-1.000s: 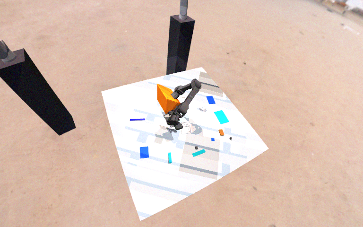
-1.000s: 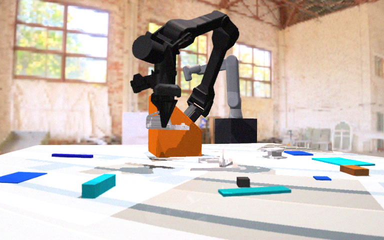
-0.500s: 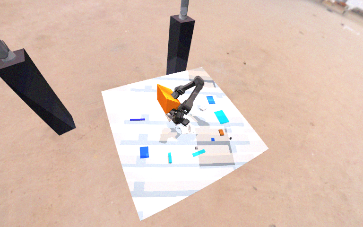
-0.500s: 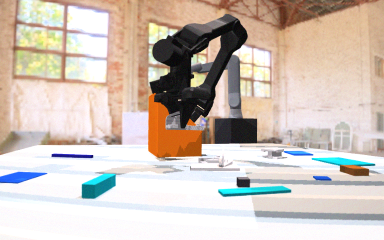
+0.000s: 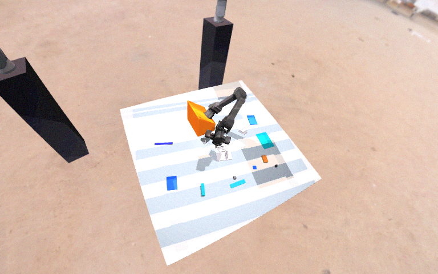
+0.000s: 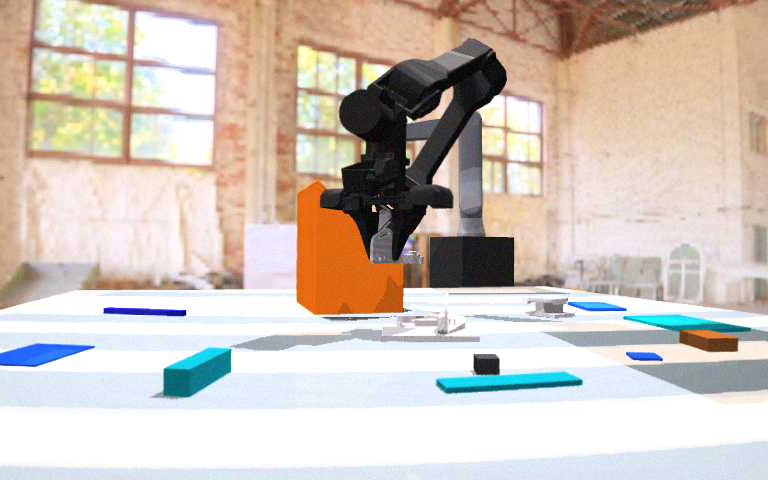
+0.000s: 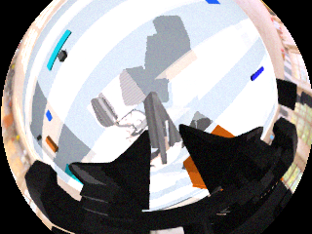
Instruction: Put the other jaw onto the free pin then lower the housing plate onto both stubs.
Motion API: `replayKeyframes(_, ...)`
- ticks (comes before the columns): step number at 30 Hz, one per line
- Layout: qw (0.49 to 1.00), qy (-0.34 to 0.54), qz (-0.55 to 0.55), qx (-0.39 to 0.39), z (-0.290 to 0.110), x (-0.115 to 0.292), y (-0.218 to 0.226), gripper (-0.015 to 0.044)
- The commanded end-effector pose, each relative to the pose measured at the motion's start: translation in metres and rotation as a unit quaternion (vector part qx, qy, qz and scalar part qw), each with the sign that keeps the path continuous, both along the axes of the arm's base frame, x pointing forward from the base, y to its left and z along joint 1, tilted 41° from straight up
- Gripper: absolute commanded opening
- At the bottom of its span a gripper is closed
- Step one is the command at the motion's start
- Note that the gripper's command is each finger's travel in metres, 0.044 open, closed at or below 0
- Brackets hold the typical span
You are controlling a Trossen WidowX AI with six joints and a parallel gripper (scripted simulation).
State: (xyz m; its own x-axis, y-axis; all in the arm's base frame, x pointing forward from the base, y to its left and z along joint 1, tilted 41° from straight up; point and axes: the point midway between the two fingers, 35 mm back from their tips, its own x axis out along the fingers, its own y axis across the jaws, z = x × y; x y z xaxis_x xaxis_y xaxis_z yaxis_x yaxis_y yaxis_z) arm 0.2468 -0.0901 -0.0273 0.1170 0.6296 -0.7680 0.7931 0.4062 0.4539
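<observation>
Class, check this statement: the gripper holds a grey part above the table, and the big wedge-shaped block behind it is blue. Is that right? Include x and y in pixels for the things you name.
Not quite: the exterior view shows the wedge-shaped block (image 5: pixel 195 120) (image 6: pixel 340 267) is orange. The rest stands.

Count on table (image 5: pixel 194 234) (image 6: pixel 317 440) (image 7: pixel 117 44): flat blue pieces (image 5: pixel 254 167) (image 6: pixel 643 356) (image 7: pixel 49 115), 3; dark-blue bar (image 5: pixel 163 143) (image 6: pixel 144 311) (image 7: pixel 257 73), 1; cyan bars (image 5: pixel 237 183) (image 6: pixel 509 381) (image 7: pixel 58 51), 2; cyan plate (image 5: pixel 264 140) (image 6: pixel 683 322) (image 7: pixel 74 175), 1; small orange block (image 5: pixel 264 158) (image 6: pixel 708 340) (image 7: pixel 51 143), 1; orange wedge (image 5: pixel 195 119) (image 6: pixel 340 267) (image 7: pixel 195 171), 1; small black pieces (image 5: pixel 234 177) (image 6: pixel 486 363) (image 7: pixel 62 56), 2.
</observation>
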Motion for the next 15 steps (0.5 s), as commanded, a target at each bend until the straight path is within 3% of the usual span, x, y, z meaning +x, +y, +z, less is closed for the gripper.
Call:
replayKeyframes(1,0.999,-0.034,0.039,-0.002,0.005,-0.005,0.011,0.0134)
replayKeyframes(15,0.968,-0.16,0.192,-0.021,0.019,-0.024,0.046,0.0134)
